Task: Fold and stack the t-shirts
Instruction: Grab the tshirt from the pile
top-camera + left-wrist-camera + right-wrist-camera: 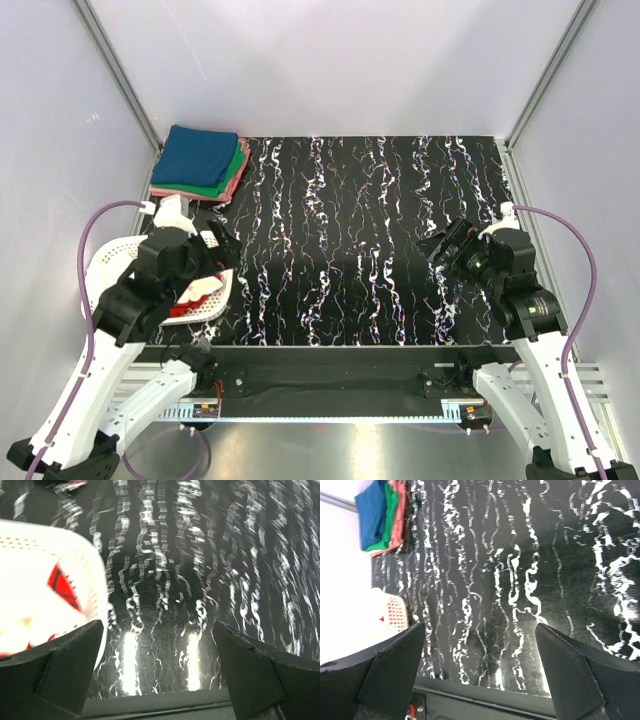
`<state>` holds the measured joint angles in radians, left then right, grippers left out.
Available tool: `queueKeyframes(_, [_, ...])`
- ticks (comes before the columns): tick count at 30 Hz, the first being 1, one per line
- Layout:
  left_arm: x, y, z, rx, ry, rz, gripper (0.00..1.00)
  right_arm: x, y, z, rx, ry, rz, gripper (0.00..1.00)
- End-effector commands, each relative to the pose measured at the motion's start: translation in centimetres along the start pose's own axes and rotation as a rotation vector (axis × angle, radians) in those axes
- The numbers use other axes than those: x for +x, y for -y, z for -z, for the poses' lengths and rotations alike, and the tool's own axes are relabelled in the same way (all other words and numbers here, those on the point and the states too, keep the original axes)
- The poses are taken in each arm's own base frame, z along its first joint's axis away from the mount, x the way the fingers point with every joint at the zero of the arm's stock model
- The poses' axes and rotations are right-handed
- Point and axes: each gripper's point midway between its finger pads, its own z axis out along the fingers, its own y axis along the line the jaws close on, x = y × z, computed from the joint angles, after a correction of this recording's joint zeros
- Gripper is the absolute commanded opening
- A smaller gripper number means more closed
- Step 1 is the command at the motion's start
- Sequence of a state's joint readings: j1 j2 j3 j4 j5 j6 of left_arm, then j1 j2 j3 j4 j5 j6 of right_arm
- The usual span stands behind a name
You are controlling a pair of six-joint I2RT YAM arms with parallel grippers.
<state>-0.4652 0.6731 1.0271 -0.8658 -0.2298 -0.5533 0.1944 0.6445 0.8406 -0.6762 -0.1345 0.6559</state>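
Observation:
A folded stack of t-shirts (203,160) lies at the table's back left corner, blue on top, then green, then pink; the right wrist view shows it too (382,515). A white t-shirt with red print (195,298) lies crumpled in the white mesh basket (108,255) at the left. That red print shows through the basket wall (62,585). My left gripper (224,247) hangs open just right of the basket, with nothing between its fingers (157,670). Over the right side of the table my right gripper (438,250) is open and empty (480,670).
The table has a black top with white streaks (350,240). White walls with metal corner posts (120,75) close it in on three sides. The left arm covers much of the basket. A dark rail (330,365) runs along the near edge.

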Motion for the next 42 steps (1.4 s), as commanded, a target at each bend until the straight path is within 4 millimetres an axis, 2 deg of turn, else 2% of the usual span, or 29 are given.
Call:
queueKeyframes(1, [-2.1, -3.4, 0.3, -0.246, 0.087, 0.147, 0.99, -0.7, -2.2, 0.6, -0.094, 0.023, -0.016, 1.00])
queueKeyframes(5, [-1.5, -5.3, -1.2, -0.400, 0.067, 0.247, 0.99, 0.0, -2.3, 0.6, -0.111, -0.012, -0.008, 1.00])
queueKeyframes(7, [0.0, -6.3, -2.6, -0.472, 0.000, 0.280, 0.99, 0.3, -2.4, 0.8, -0.122, -0.028, -0.004, 1.00])
queueKeyframes(9, [0.6, -8.1, -3.3, -0.543, -0.031, 0.369, 0.99, 0.4, -2.5, 0.9, -0.123, -0.033, -0.004, 1.00])
queueKeyframes(10, [2.0, -8.3, -4.0, -0.543, -0.095, 0.410, 0.99, 0.6, -2.3, 0.9, -0.115, -0.042, -0.010, 1.00])
queueKeyframes(11, [2.4, -10.2, -4.4, -0.595, -0.107, 0.480, 0.99, 0.6, -2.3, 1.1, -0.113, -0.042, -0.012, 1.00])
queueKeyframes(13, [4.4, -11.2, -5.7, -0.589, -0.169, 0.554, 0.97, 1.0, -2.2, 1.2, -0.107, -0.060, -0.022, 1.00])
queueKeyframes(14, [4.6, -12.5, -6.0, -0.619, -0.166, 0.588, 0.96, 1.2, -2.3, 1.3, -0.117, -0.069, -0.020, 1.00])
queueKeyframes(17, [5.7, -14.8, -7.0, -0.665, -0.158, 0.652, 0.91, 1.8, -3.4, 1.6, -0.192, -0.096, -0.010, 1.00])
queueKeyframes(19, [5.7, -15.7, -7.9, -0.672, -0.120, 0.696, 0.89, 2.2, -4.2, 2.0, -0.247, -0.102, -0.014, 1.00])
queueKeyframes(20, [6.7, -16.6, -8.3, -0.700, -0.124, 0.719, 0.89, 2.2, -4.5, 2.4, -0.269, -0.094, -0.017, 1.00])
queueKeyframes(22, [7.1, -17.8, -9.6, -0.721, -0.106, 0.752, 0.86, 2.2, -4.8, 2.5, -0.299, -0.086, -0.044, 1.00])
queueKeyframes(25, [8.7, -18.7, -11.4, -0.739, -0.166, 0.752, 0.81, 2.1, -5.7, 3.2, -0.354, -0.073, -0.051, 1.00])
queueKeyframes(26, [8.5, -18.6, -11.9, -0.725, -0.183, 0.748, 0.71, 2.1, -5.9, 3.3, -0.362, -0.069, -0.048, 0.99])
queueKeyframes(27, [8.2, -18.5, -12.5, -0.706, -0.191, 0.739, 0.55, 2.1, -5.9, 3.4, -0.365, -0.073, -0.048, 1.00])
queueKeyframes(28, [8.3, -18.3, -13.0, -0.677, -0.228, 0.721, 0.34, 1.9, -6.0, 3.6, -0.366, -0.069, -0.041, 1.00])
queueKeyframes(29, [7.5, -17.9, -13.2, -0.652, -0.227, 0.719, 0.16, 1.8, -6.2, 3.7, -0.367, -0.065, -0.037, 1.00])
queueKeyframes(30, [5.7, -16.8, -13.2, -0.604, -0.222, 0.720, 0.00, 1.8, -5.9, 3.6, -0.353, -0.067, -0.032, 1.00])
queueKeyframes(32, [1.4, -14.9, -12.2, -0.516, -0.148, 0.697, 0.00, 1.4, -6.1, 3.8, -0.347, -0.059, -0.029, 1.00])
queueKeyframes(33, [-3.7, -12.0, -11.2, -0.379, -0.064, 0.675, 0.00, 1.3, -6.1, 3.8, -0.340, -0.056, -0.029, 1.00])
queueKeyframes(35, [-10.5, -7.6, -7.8, -0.187, 0.105, 0.613, 0.00, 0.9, -6.4, 4.0, -0.346, -0.045, -0.026, 1.00])
queueKeyframes(36, [-16.7, -3.7, -4.0, -0.045, 0.240, 0.568, 0.00, 0.9, -6.5, 4.1, -0.350, -0.044, -0.032, 1.00])
queueKeyframes(38, [-22.1, 1.2, -0.2, 0.133, 0.335, 0.492, 0.00, 0.5, -6.8, 4.3, -0.360, -0.032, -0.034, 1.00])
queueKeyframes(39, [-24.1, 4.5, 1.7, 0.277, 0.338, 0.440, 0.00, 0.3, -7.0, 4.4, -0.369, -0.025, -0.033, 1.00])
queueKeyframes(40, [-27.2, 8.3, 5.7, 0.420, 0.398, 0.396, 0.00, 0.1, -7.2, 4.6, -0.375, -0.015, -0.033, 1.00])
queueKeyframes(41, [-29.0, 10.4, 6.3, 0.525, 0.412, 0.369, 0.00, -0.2, -7.6, 5.0, -0.392, 0.001, -0.027, 1.00])
queueKeyframes(42, [-29.1, 13.1, 7.7, 0.657, 0.369, 0.336, 0.00, -0.3, -7.6, 5.1, -0.396, 0.009, -0.026, 1.00])
